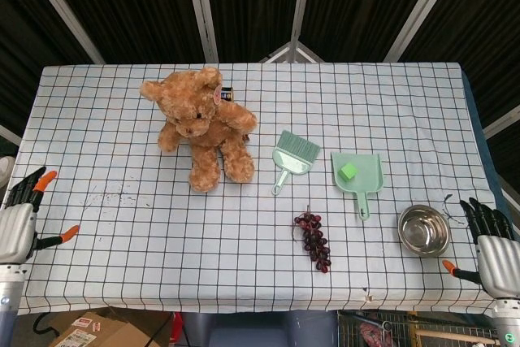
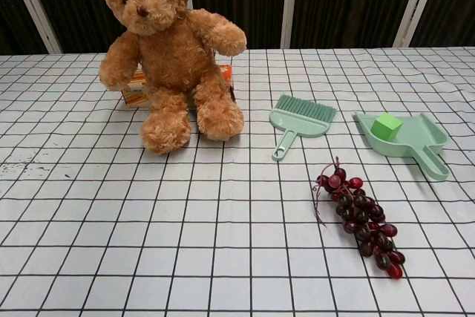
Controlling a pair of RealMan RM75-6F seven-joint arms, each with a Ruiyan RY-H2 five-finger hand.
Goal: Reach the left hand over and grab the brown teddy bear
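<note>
Plush brown teddy bear (image 1: 203,125) sits upright, table's far-left; left hand (image 1: 18,223) at near-left edge, fingers spread, empty.

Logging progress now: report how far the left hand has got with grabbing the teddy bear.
Done: nothing yet. The brown teddy bear sits untouched, leaning against a small box behind it. In hand: the left hand hovers open at the table's left edge, holding nothing. Left: reach across to the bear and close on it. The right hand waits open by the steel bowl.

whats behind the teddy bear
A small orange and white box sits right behind the brown teddy bear, its ends showing at both sides. The bear covers its middle; its label can't be read.
</note>
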